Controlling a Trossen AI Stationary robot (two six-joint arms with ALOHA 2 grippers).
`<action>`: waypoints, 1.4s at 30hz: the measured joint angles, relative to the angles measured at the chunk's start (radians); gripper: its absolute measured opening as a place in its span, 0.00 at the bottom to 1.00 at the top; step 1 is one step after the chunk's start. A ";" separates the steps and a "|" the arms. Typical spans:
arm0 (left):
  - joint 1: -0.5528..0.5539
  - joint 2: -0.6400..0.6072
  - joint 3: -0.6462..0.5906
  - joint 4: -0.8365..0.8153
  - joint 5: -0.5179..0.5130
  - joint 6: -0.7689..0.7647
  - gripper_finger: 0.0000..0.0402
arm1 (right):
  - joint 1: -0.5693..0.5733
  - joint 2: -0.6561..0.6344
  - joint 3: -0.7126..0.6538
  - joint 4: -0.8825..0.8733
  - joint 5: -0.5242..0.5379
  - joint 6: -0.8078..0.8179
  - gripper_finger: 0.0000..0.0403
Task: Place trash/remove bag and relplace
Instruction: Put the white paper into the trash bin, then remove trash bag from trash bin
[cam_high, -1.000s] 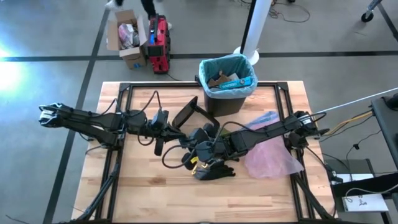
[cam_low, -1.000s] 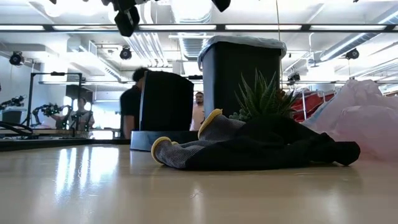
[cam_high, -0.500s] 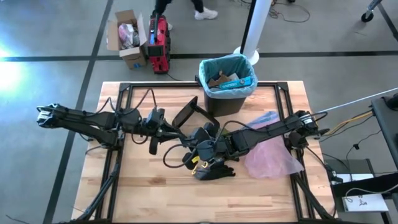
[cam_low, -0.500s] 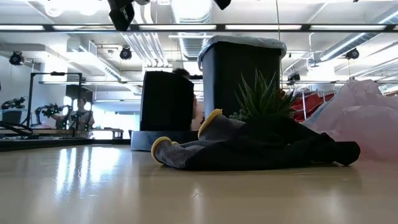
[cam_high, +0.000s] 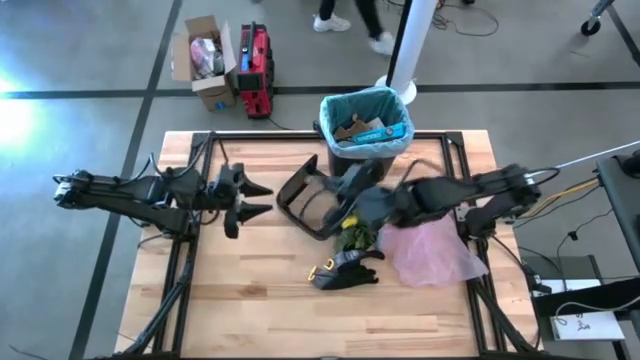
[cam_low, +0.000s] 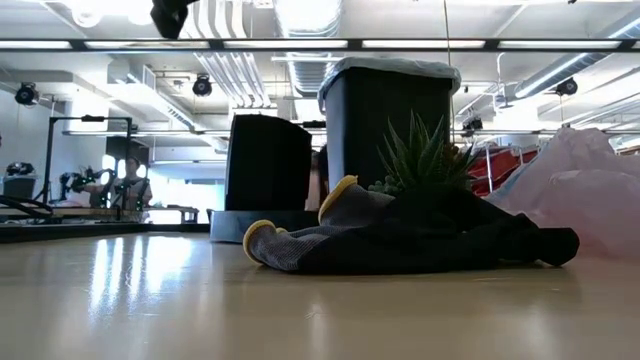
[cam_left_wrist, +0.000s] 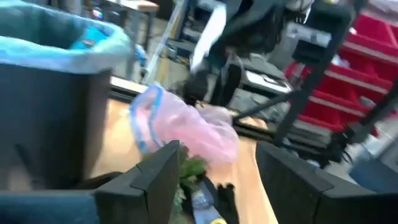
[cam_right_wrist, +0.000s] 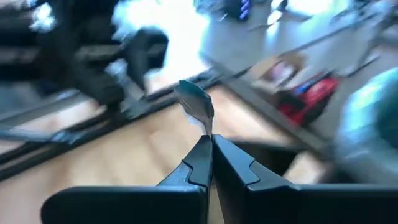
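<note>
On the high view the black bin (cam_high: 366, 140) stands at twelve o'clock on the wooden surface (cam_high: 250, 300), lined with the teal-blue bag (cam_high: 335, 105), whose rim folds over the bin's edge. Inside it lie pieces of trash (cam_high: 358, 128): brown paper and a blue wrapper.

The right claw (cam_high: 352, 184) hangs above the middle of the surface, just at six o'clock of the bin and over the black lid frame (cam_high: 305, 195). Its fingers are clenched on a small pale scrap (cam_right_wrist: 196, 106), which sticks up from the pinched tips in the right wrist view.

The left claw (cam_high: 258, 197) is at nine o'clock of the lid frame, a little apart from it, with its two fingers spread and nothing between them. In the left wrist view the fingers (cam_left_wrist: 149, 180) stand apart, with the bin and bag to one side and the pink bag (cam_left_wrist: 186, 127) beyond.

The pink bag lies at three o'clock of the centre, under the right arm. A green plant tuft (cam_high: 356, 236) sits just beside it, and a black-and-yellow glove (cam_high: 342, 270) lies at six o'clock of the tuft. In the low view the glove (cam_low: 400, 240) lies in front of the plant (cam_low: 425, 155) and the bin.
</note>
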 joint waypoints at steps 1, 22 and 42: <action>0.000 -0.004 -0.003 0.001 -0.017 -0.007 0.49 | -0.010 -0.023 0.000 -0.007 0.029 -0.015 0.00; -0.087 0.168 -0.120 0.183 -0.022 -0.190 0.37 | -0.411 -0.105 -0.001 -0.083 0.144 0.128 0.06; -0.209 0.163 -0.117 0.184 -0.016 -0.252 0.36 | -0.380 -0.067 -0.002 -0.237 0.091 0.076 0.47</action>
